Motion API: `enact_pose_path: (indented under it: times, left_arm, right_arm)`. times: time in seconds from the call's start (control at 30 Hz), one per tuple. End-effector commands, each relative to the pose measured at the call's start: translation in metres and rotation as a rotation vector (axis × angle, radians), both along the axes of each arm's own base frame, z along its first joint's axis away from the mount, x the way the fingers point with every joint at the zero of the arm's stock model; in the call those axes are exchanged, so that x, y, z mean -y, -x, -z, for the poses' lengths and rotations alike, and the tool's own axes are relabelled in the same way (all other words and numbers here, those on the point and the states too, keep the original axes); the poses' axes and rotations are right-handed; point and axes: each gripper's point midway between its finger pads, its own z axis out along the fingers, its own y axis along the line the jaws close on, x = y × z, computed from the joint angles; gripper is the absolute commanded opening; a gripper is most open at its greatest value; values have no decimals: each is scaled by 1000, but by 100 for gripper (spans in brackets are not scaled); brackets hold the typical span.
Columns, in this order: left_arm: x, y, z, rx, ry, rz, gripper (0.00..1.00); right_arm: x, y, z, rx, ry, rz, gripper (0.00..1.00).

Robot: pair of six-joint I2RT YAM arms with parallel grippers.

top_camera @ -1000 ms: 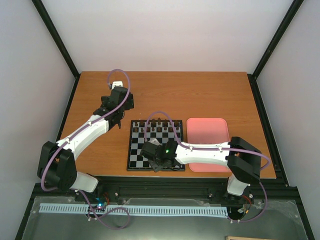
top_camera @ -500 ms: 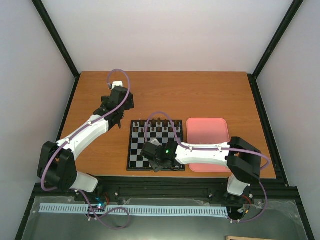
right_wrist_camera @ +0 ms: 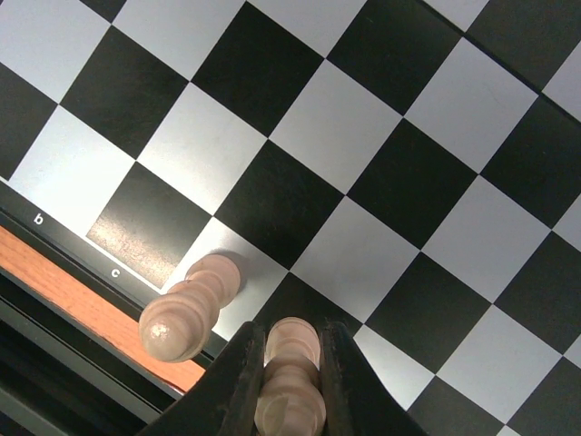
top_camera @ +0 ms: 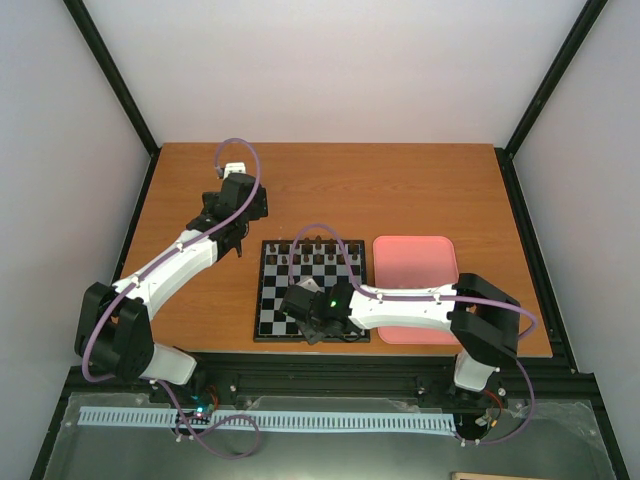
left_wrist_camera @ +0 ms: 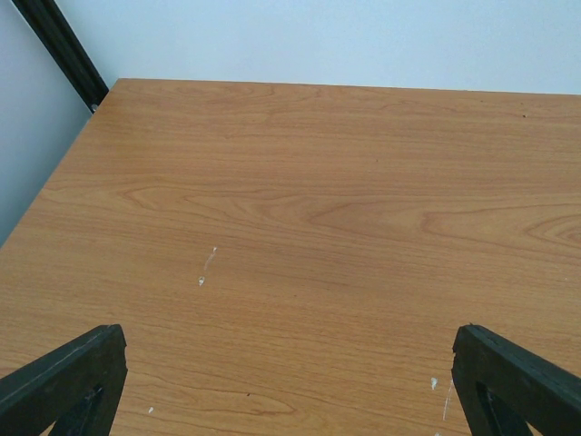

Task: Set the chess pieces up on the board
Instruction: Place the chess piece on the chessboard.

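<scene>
The board lies at the table's near middle, with black and white checks. My right gripper hangs over its near edge, shut on a pale chess piece. The piece's base is at a black square in the board's nearest row; whether it touches I cannot tell. A second pale piece stands on the white square just left of it, by the edge letter c. My left gripper is off the board's far left corner, open over bare wood, with nothing between its fingers.
Dark pieces line the board's far rows. A pink tray lies directly right of the board, partly under my right arm. The table's near edge runs just below the board.
</scene>
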Motion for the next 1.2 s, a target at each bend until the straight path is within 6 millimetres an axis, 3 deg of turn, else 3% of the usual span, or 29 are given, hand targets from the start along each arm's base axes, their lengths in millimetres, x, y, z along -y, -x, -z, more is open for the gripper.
enact_pose_path:
  times: [0.0,0.27,0.7,0.87,1.0,1.17]
  left_arm:
    - [7,-7,-18,39,14,9,100]
    - [6,-7,-18,39,11,8,100]
    - [5,-6,-18,40,11,7,100]
    - [5,-6,-19,41,11,6,100]
    - [5,-5,-20,42,11,7,100]
    - [6,-6,-19,40,12,8,100]
  right_arm:
    - [1,0,2,20,-1,7,16]
    - [4,-1,-4,30,-8,18,28]
    - [12,-1,-22,72,-28,34,35]
    - [18,-5,-46,130,-77,56,43]
    - [39,-14,-70,207,-92,110,57]
    - [86,-29,-67,216,-41,242,57]
